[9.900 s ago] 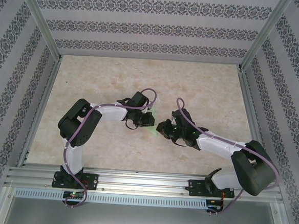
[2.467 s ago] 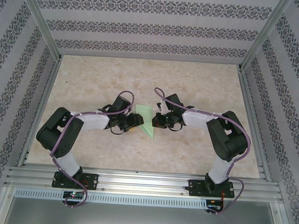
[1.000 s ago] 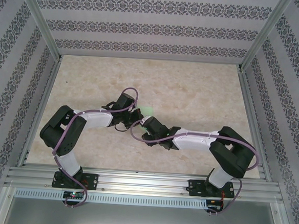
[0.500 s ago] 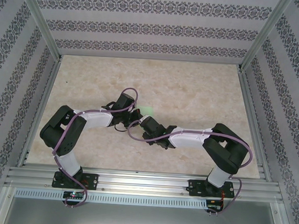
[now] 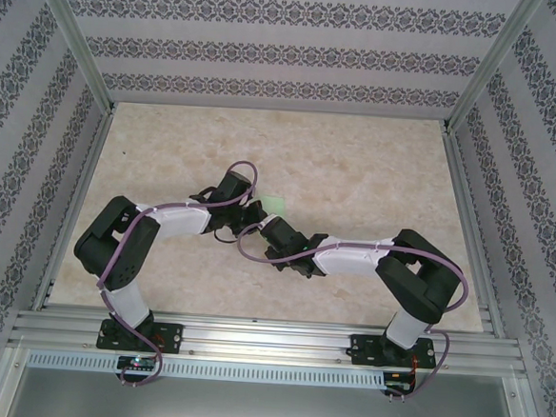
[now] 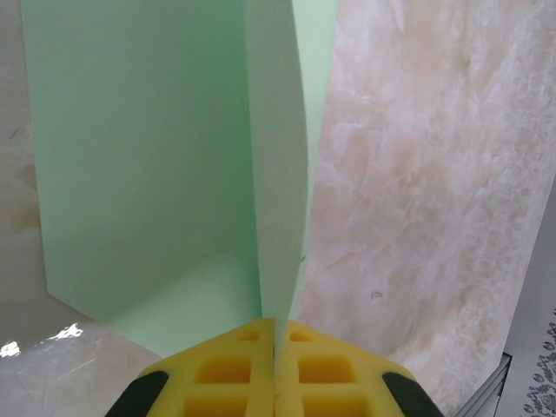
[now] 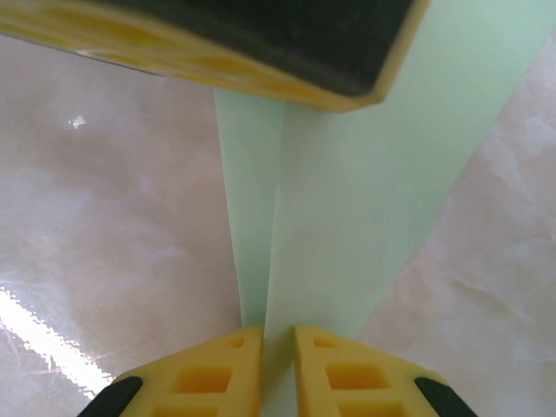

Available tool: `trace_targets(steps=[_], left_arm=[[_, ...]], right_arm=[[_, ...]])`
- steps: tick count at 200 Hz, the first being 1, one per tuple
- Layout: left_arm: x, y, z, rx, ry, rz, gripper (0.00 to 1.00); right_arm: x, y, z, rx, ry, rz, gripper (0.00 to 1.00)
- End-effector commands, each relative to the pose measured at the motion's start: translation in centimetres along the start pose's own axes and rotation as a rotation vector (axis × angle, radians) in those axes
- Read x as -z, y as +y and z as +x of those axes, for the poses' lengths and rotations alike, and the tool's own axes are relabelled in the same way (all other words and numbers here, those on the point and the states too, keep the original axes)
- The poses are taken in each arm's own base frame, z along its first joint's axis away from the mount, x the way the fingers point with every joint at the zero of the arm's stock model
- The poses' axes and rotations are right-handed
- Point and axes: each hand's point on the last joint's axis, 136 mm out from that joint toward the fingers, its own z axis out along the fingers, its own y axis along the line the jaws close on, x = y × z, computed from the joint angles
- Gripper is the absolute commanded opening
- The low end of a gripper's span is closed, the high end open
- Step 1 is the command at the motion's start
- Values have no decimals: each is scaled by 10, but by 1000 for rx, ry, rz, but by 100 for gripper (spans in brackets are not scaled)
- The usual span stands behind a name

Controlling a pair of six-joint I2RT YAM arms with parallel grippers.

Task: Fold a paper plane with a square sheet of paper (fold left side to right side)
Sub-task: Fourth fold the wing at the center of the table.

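Left wrist camera is showing me the left gripper [image 6: 275, 328] clamping a raised flap of the paper sheet [image 6: 156, 174], which is lying on the table [image 5: 357, 166] between both arms. I am watching the right gripper [image 7: 278, 332] straddling another fold, jaws a sliver apart; I cannot tell whether it is gripping.

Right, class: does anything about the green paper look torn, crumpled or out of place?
Nothing stands out. The paper looks clean and untorn; the left gripper pinches its raised flap, the right gripper straddling it.
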Motion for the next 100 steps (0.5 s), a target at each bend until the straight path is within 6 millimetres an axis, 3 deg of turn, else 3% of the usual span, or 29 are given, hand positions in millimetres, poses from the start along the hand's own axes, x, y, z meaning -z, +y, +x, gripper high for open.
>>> trace_targets(steps=[1, 100], left_arm=[[13, -20, -1, -53, -13, 23, 10], [71, -22, -18, -85, -118, 38, 71]], right_arm=[[0, 3, 0, -24, -15, -28, 16], [1, 4, -4, -107, -20, -178, 11]])
